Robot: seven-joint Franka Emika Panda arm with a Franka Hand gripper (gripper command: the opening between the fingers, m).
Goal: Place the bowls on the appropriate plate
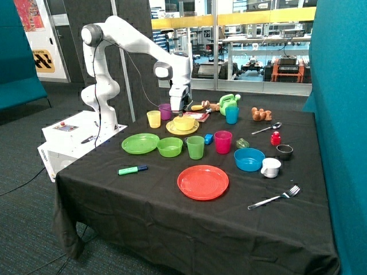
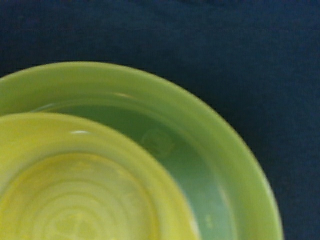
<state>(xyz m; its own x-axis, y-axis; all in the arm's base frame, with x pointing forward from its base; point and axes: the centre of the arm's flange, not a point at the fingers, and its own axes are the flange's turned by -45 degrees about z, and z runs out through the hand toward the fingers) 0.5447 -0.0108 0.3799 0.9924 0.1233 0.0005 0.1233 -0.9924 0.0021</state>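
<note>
The yellow bowl (image 1: 184, 122) sits on the yellow plate (image 1: 171, 129) at the back of the black table. My gripper (image 1: 179, 110) hangs just above the bowl's rim on the arm's side. In the wrist view the yellow bowl (image 2: 75, 190) fills the lower corner, resting inside the plate (image 2: 225, 150), with dark cloth beyond. The lime green bowl (image 1: 170, 146) stands on the cloth, touching the edge of the green plate (image 1: 140, 143) and not on it.
A green cup (image 1: 195, 147), a pink cup (image 1: 223, 141), a yellow cup (image 1: 153, 118) and a purple cup (image 1: 165, 111) stand close by. A red plate (image 1: 202, 182), a blue bowl (image 1: 249, 159), a green marker (image 1: 132, 170) and a fork (image 1: 275, 198) lie nearer the front.
</note>
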